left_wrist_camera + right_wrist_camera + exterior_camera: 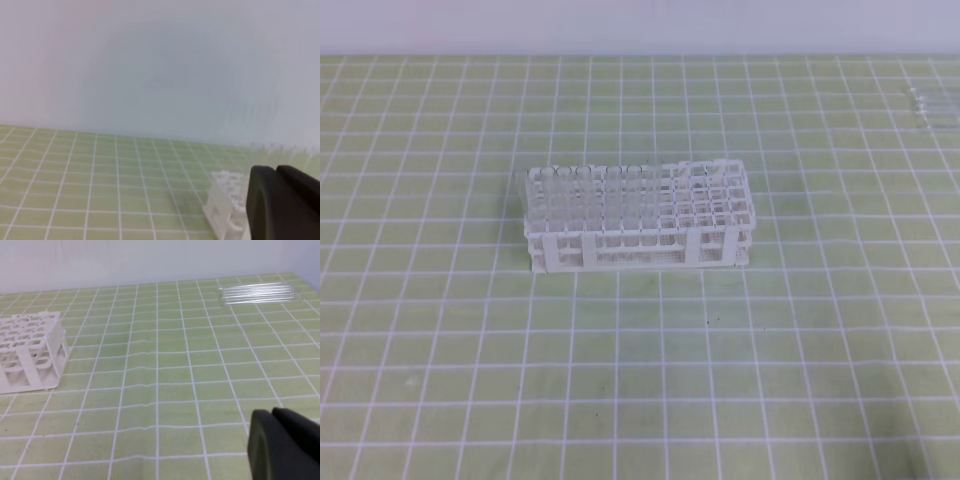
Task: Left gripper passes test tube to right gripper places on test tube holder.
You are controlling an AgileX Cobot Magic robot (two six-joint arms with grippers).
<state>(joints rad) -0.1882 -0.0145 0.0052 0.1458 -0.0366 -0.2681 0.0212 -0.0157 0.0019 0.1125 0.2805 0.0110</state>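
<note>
The white test tube holder (638,217) stands mid-table, with several clear tubes upright in its left holes. It also shows in the left wrist view as the holder (224,201) and in the right wrist view as the holder (31,352). Loose test tubes (928,106) lie side by side at the far right edge of the mat; the right wrist view shows these tubes (258,292) well ahead. Neither arm appears in the exterior high view. The left gripper (276,171) and right gripper (272,413) each show as two black fingers pressed together, holding nothing.
A green mat with a white grid (640,380) covers the table. A pale wall (640,25) runs along the far edge. The holder is the only raised object in the middle of the mat.
</note>
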